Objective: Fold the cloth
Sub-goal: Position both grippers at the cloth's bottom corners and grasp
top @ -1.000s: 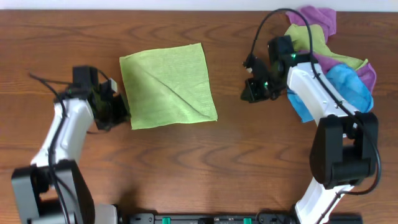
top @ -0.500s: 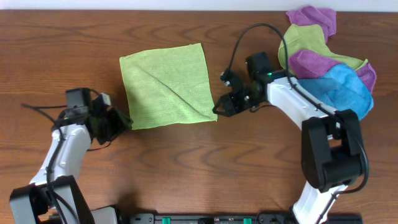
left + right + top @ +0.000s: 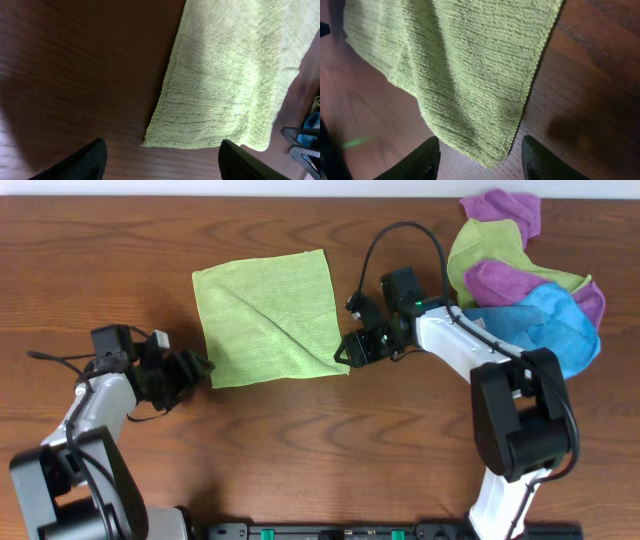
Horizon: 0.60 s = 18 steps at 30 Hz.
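The lime-green cloth [image 3: 270, 317] lies flat and spread on the wooden table, with a diagonal crease across it. My left gripper [image 3: 200, 368] is low at its near left corner, open, and the cloth's edge [image 3: 230, 75] starts just ahead of the left gripper [image 3: 162, 152]. My right gripper [image 3: 346, 352] is at the near right corner, also open. In the right wrist view that corner of the cloth [image 3: 460, 65] reaches down between the two fingers of the right gripper [image 3: 480, 150], which stand apart from it on both sides.
A heap of other cloths [image 3: 530, 280], purple, duller green and blue, lies at the back right, just behind my right arm. The table's far edge [image 3: 300, 196] runs along the top of the overhead view.
Both grippers have opened. My right gripper has swung left from beside the heap to the cloth's near right corner. My left arm has drawn down and left, its fingers staying at the near left corner.
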Tool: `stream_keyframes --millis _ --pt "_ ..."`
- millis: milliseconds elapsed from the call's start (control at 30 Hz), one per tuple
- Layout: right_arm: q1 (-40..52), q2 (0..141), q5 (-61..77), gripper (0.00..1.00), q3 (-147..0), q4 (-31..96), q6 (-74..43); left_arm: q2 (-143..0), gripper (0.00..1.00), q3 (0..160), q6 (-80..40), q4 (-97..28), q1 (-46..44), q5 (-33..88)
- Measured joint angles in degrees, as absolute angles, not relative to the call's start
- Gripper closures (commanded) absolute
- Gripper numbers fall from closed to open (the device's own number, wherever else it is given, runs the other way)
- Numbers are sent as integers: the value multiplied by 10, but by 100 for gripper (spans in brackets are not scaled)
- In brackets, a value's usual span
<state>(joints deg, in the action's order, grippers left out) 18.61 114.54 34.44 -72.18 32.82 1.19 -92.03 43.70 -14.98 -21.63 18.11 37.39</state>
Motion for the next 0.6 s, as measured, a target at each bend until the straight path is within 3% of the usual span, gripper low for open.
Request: stream_keyframes --millis 600 --pt "185 1178 361 39 -733 343 6 -975 28 438 -155 -132 172 424"
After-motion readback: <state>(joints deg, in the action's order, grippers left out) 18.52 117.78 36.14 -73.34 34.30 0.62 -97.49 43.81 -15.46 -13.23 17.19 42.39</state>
